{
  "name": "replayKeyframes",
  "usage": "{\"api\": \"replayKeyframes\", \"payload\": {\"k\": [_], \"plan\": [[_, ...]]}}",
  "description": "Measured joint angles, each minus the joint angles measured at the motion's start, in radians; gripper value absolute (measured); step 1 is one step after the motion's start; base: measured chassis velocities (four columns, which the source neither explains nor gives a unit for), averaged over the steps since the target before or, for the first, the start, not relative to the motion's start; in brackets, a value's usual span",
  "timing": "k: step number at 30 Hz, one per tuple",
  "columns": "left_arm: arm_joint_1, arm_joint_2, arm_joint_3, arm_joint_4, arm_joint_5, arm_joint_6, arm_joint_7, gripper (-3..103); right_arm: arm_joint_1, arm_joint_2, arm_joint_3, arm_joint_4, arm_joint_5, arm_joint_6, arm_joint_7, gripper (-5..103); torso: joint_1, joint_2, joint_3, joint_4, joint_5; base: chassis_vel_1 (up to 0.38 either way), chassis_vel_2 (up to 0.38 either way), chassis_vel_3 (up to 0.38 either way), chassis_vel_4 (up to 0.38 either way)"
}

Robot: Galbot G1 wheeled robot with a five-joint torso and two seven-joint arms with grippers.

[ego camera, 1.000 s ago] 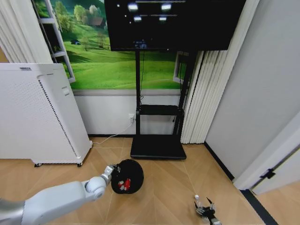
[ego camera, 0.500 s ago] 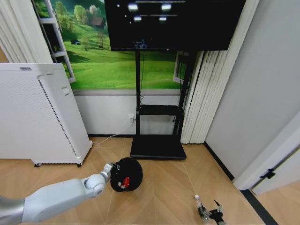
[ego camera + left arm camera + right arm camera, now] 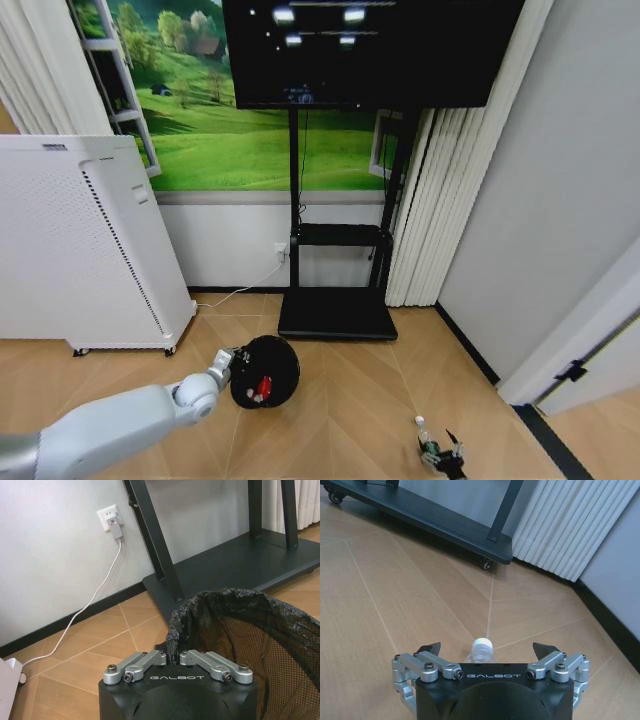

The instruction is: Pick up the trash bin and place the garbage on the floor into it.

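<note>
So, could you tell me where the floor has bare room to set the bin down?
Bare floor lies between the trash bin in the left gripper and the bottle under the right gripper. The TV stand base crowds the wall side.

1 bin (image 3: 264, 372), 1 bottle (image 3: 481, 649), 2 grippers

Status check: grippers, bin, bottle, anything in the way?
Left gripper shut on bin rim, red litter inside. Right gripper open, jaws straddling bottle on floor. Nothing in the way.

Left gripper (image 3: 233, 358) holding trash bin (image 3: 264, 372), right gripper (image 3: 446, 462) at bottle (image 3: 427, 438), herringbone floor (image 3: 350, 400)
</note>
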Motion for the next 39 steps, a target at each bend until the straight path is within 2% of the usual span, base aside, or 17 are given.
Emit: {"api": "replayKeyframes", "payload": {"k": [10, 13, 15, 21, 37, 39], "plan": [[0.022, -0.010, -0.009, 0.014, 0.008, -0.008, 0.003, 7, 0.038, 0.029, -0.019, -0.058, 0.031, 0.008, -0.064, 100, 0.000, 0.000, 0.000, 0.0002, 0.0000, 0.000, 0.000, 0.000, 0.000], [0.030, -0.012, -0.017, 0.019, 0.011, -0.009, 0.006, 7, 0.057, 0.030, -0.021, -0.097, 0.051, 0.009, -0.098, 100, 0.000, 0.000, 0.000, 0.0000, 0.0001, 0.000, 0.000, 0.000, 0.000], [0.047, -0.013, -0.033, 0.021, 0.018, -0.012, 0.010, 7, 0.079, 0.032, -0.017, -0.157, 0.071, 0.020, -0.146, 100, 0.000, 0.000, 0.000, 0.0001, 0.0002, 0.000, 0.000, 0.000, 0.000], [0.073, -0.015, -0.056, 0.031, 0.030, -0.017, 0.022, 7, 0.103, 0.032, -0.007, -0.220, 0.120, 0.011, -0.209, 100, 0.000, 0.000, 0.000, 0.0000, 0.0003, 0.000, 0.000, 0.000, 0.000], [0.096, -0.018, -0.085, 0.026, 0.039, -0.029, 0.045, 7, 0.152, 0.041, 0.002, -0.294, 0.189, -0.030, -0.290, 100, 0.000, 0.000, 0.000, -0.0001, 0.0002, 0.000, 0.000, 0.000, 0.000], [0.096, -0.012, -0.090, 0.025, 0.041, -0.029, 0.051, 7, 0.156, 0.042, 0.003, -0.305, 0.196, -0.034, -0.301, 103, 0.000, 0.000, 0.000, 0.0002, 0.0002, 0.000, 0.000, 0.000, 0.000]]}}
